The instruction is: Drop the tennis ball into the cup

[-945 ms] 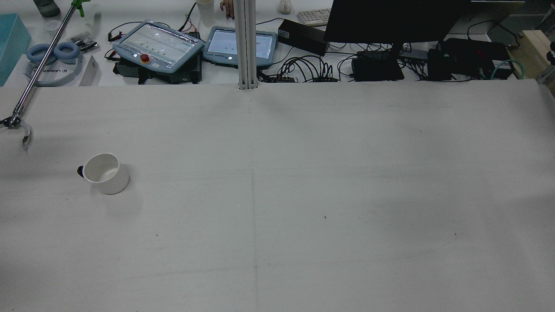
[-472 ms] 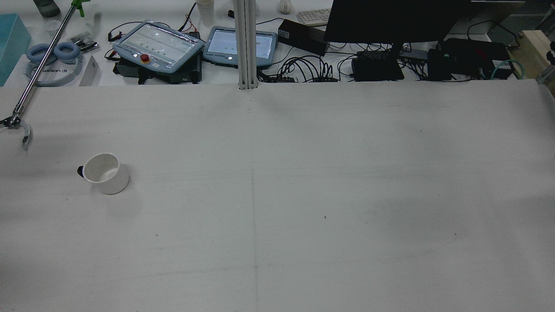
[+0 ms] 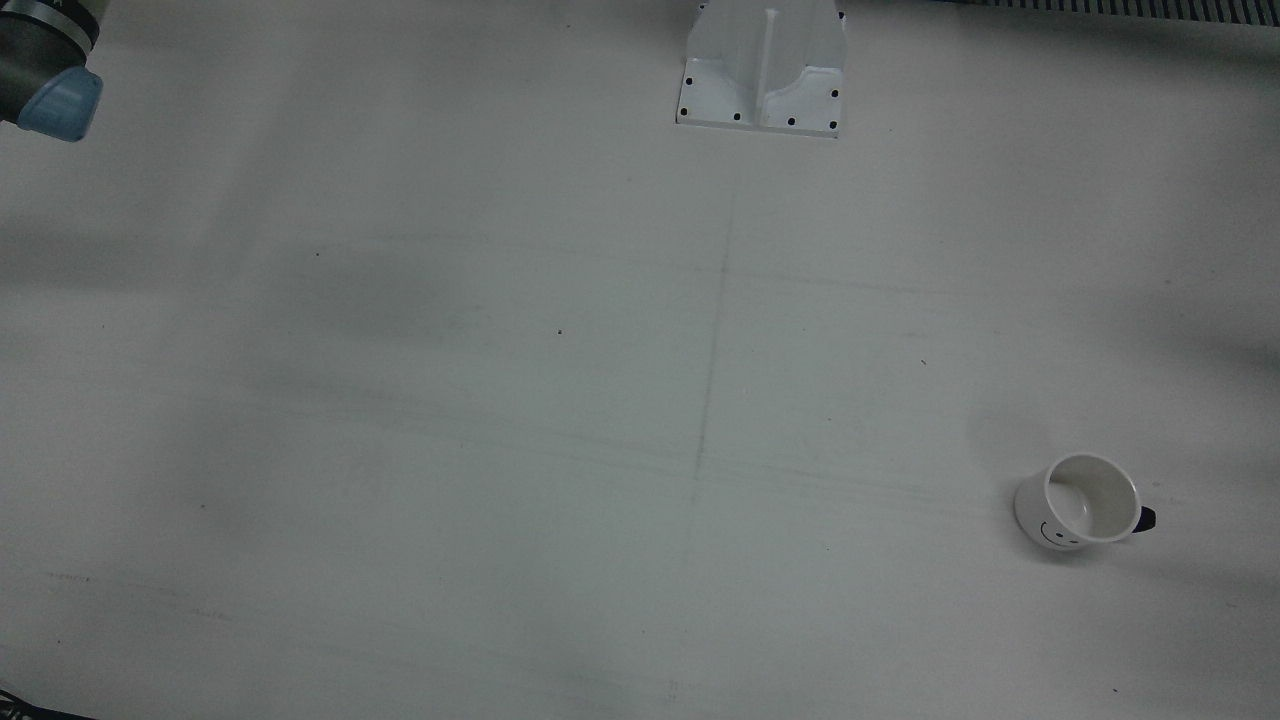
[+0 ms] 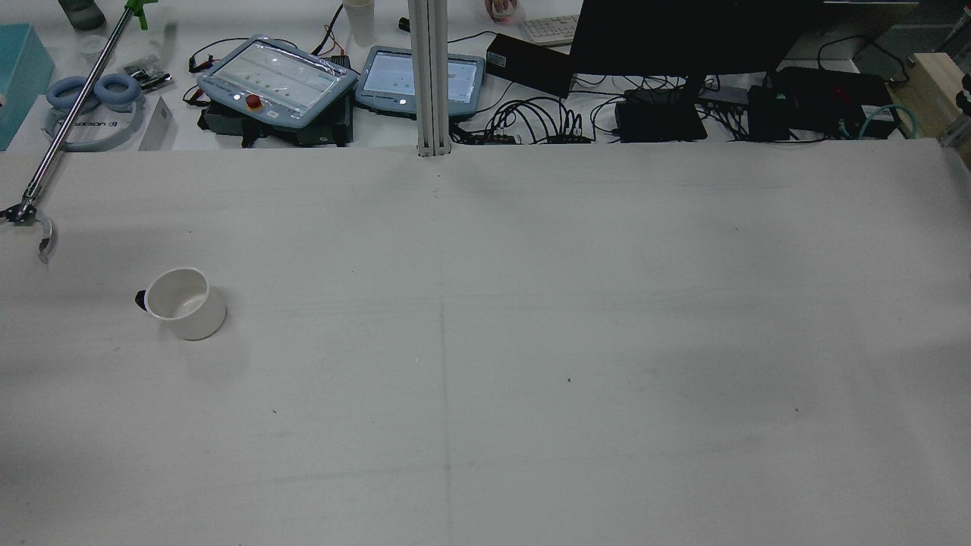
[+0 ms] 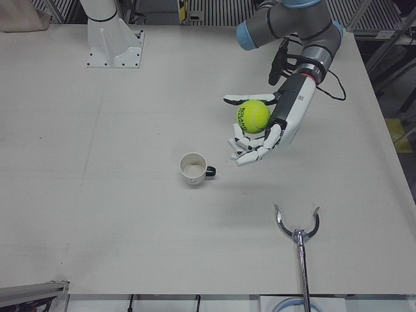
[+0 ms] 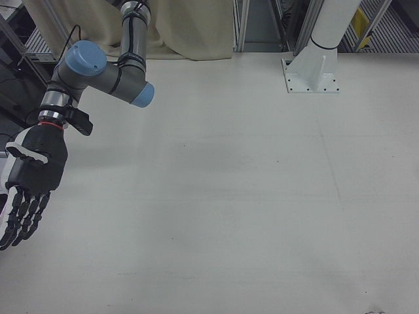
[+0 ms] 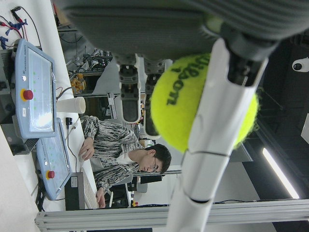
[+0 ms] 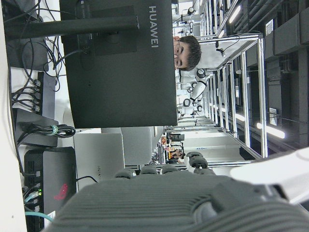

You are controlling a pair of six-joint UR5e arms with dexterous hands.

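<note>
Your white left hand cradles the yellow-green tennis ball beside the white cup (metal reacher claw nearby); right hand hangs splayed, holding nothing.

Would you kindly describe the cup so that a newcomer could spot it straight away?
On the wide white table, look to the half before the robot's left arm. There stands a small white cup, upright and empty, apart from the left hand. A dark handle and a smiley face mark it.

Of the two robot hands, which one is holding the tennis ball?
The left hand, white, holds the tennis ball up beside the cup. The right hand, dark, hangs open and empty.
</note>
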